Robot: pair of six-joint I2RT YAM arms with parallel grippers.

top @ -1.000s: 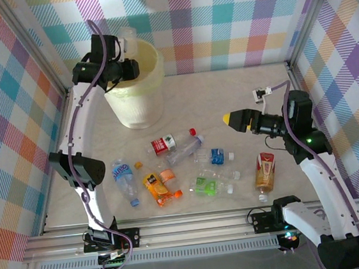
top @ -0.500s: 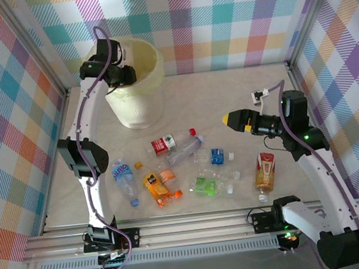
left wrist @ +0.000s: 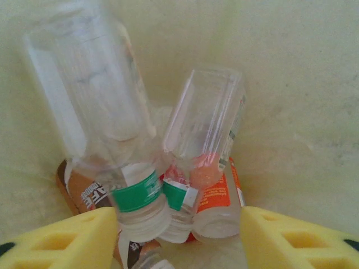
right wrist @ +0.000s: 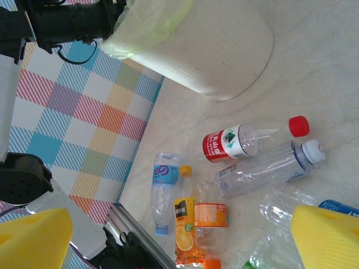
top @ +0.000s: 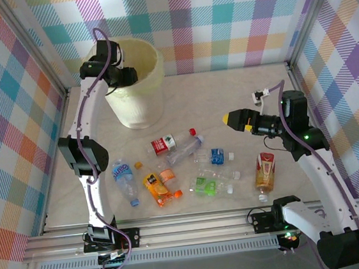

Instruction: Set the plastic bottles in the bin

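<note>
left gripper: hangs over the mouth of the large round pale-yellow translucent plastic bin, which stands at the far left of the pale table, near the checked back wall. its yellow foam fingers are spread apart, pinching nothing.

inside the bin, straight below the fingers, a heap of bottles:
- clear plastic bottle with a green label, neck away from the camera (its upper part is blurred)
- second clear bottle, leaning against the first
- orange-labelled bottle, under those two
- brown-labelled bottle, at the left

right gripper: hovers above the right middle of the table, yellow pads spread wide, nothing between them.

on the table, between the bin and the near edge, loose bottles lie on their sides:
- red-labelled clear bottle
- bare clear bottle with a white cap, just beside it
- blue-labelled bottle with a blue cap, furthest left
- orange juice-labelled bottle
- green-labelled bottle
- small blue-labelled bottle
- brown-and-red-labelled bottle, apart from the rest, near the right arm
</note>
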